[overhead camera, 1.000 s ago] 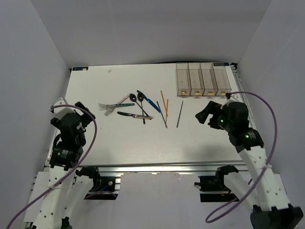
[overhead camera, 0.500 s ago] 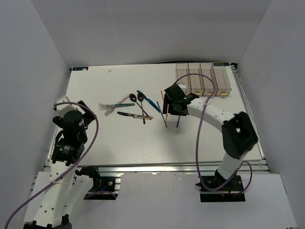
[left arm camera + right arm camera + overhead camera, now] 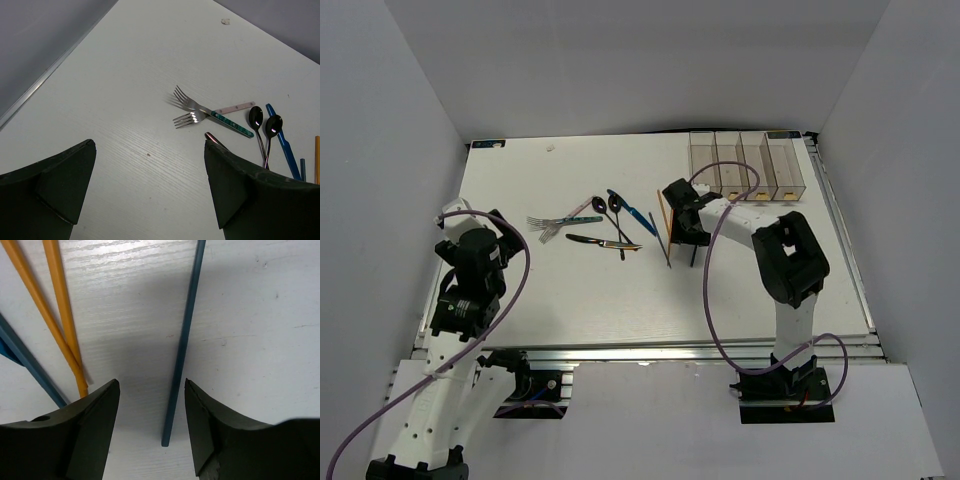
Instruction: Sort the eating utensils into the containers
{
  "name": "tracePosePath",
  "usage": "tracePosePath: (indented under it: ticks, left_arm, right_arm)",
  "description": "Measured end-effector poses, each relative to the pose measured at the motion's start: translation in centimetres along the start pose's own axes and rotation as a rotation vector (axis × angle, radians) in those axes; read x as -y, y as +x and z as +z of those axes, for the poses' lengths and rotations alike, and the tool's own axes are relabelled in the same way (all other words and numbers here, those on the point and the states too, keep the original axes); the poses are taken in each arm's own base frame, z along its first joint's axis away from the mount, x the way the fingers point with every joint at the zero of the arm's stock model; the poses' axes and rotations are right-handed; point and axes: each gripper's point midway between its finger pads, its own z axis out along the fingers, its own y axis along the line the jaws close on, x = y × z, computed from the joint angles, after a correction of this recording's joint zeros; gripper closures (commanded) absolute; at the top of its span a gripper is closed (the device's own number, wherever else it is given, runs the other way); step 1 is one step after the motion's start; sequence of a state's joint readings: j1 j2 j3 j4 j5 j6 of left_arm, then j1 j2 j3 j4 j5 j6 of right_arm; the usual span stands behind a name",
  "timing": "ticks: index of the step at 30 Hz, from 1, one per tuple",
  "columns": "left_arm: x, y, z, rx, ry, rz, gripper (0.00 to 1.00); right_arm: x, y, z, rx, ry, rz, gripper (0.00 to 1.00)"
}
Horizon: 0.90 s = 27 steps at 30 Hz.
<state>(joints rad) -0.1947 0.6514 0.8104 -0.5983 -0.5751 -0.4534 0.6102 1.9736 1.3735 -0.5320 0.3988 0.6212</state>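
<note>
Shows, from above, a white surface [image 3: 570, 300] with the eating utensils loose near its middle. Sets the containers [image 3: 701, 175], four clear bins joined in a row, at the far right edge, well apart from most of the cutlery.

Right arm: reaches across to the chopsticks, with the right gripper [image 3: 682, 225] low over them. In the right wrist view, partly open, fingers [image 3: 95, 425] standing either side of the near end of a dark chopstick [image 3: 182, 340] that lies flat on the surface. Nearer one finger than the other; contact not discernible, nothing clamped. Beside it in the same view: two orange chopsticks [image 3: 60, 305] close together, then a second dark chopstick [image 3: 27, 360] at the frame edge.

Left arm: back at the near left of the surface, well apart from the cutlery. Left gripper [image 3: 149, 150] spread as wide as it goes, with only bare surface between the fingers.

Beyond the left gripper, in the left wrist view: two forks [image 3: 192, 107] crossing at the necks, two black spoons [image 3: 260, 120] side by side, a blue-handled knife [image 3: 282, 140] just past them. From above, also a dark knife [image 3: 600, 241] lying nearer than the spoons.
</note>
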Motion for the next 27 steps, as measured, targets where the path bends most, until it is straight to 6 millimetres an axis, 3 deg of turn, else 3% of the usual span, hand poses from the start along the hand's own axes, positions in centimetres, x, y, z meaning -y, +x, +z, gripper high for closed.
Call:
tracePosePath:
  ticks: [4, 8, 11, 14, 15, 20, 27]
  left_arm:
    - [0.0, 0.1, 0.1, -0.003, -0.001, 0.002, 0.02]
    - [0.0, 0.1, 0.1, -0.004, -0.001, 0.002, 0.02]
    - [0.0, 0.1, 0.1, -0.004, -0.001, 0.002, 0.02]
    - [0.1, 0.1, 0.1, -0.004, 0.001, 0.003, 0.02]
    - [0.1, 0.1, 0.1, -0.004, 0.001, 0.003, 0.02]
    - [0.1, 0.1, 0.0, -0.003, 0.005, 0.002, 0.02]
    - [0.2, 0.1, 0.0, -0.005, 0.007, 0.002, 0.02]
  right_arm:
    - [1.0, 0.4, 0.4, -0.013, 0.009, 0.013, 0.41]
    - [1.8, 0.6, 0.5, -0.023, -0.018, 0.043, 0.53]
    - [2.1, 0.7, 0.6, -0.029, -0.043, 0.064, 0.63]
    - [2.6, 0.7, 0.7, -0.027, -0.05, 0.075, 0.81]
    - [2.6, 0.6, 0.7, -0.023, -0.05, 0.077, 0.92]
    - [2.8, 1.0, 0.4, -0.001, -0.035, 0.047, 1.0]
    - [2.6, 3.3, -1.7, -0.031, -0.1, -0.052, 1.0]
